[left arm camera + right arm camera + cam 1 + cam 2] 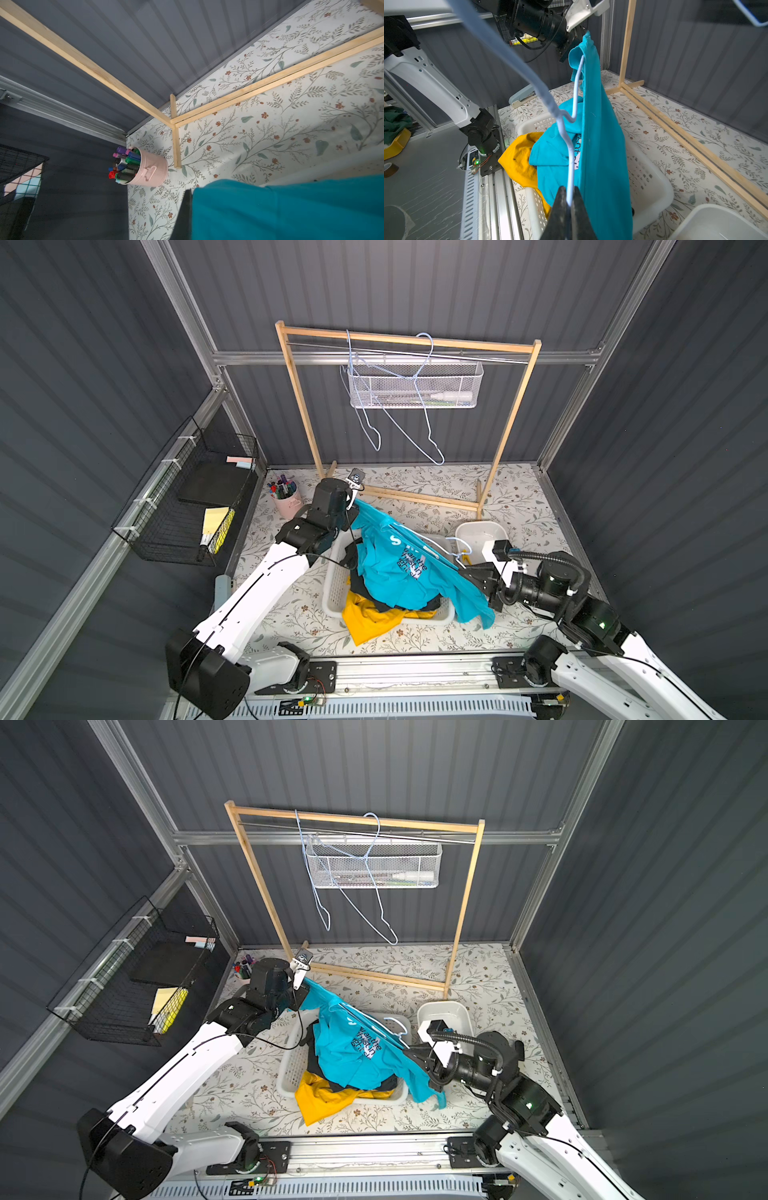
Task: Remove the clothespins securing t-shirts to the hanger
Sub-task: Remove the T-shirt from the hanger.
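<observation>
Currently the right gripper (569,199) pinches the pale-blue wire hanger (571,166), while the left gripper (578,34) is clamped on the teal printed t-shirt (390,576) at its shoulder.

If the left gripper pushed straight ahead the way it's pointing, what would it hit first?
Likely the table near the rack foot, with the pen cup close beside that line; depth is hard to judge. The left gripper is shut on the teal shirt.

Dark grey ribbed walls (415,281) in aluminium rails (249,358) enclose a tabletop (519,497) printed with leaves and small flowers — a wooden rack (514,406) stands at the back, a white mesh basket (457,383) behind it, a black wire basket (174,522) on the side wall
</observation>
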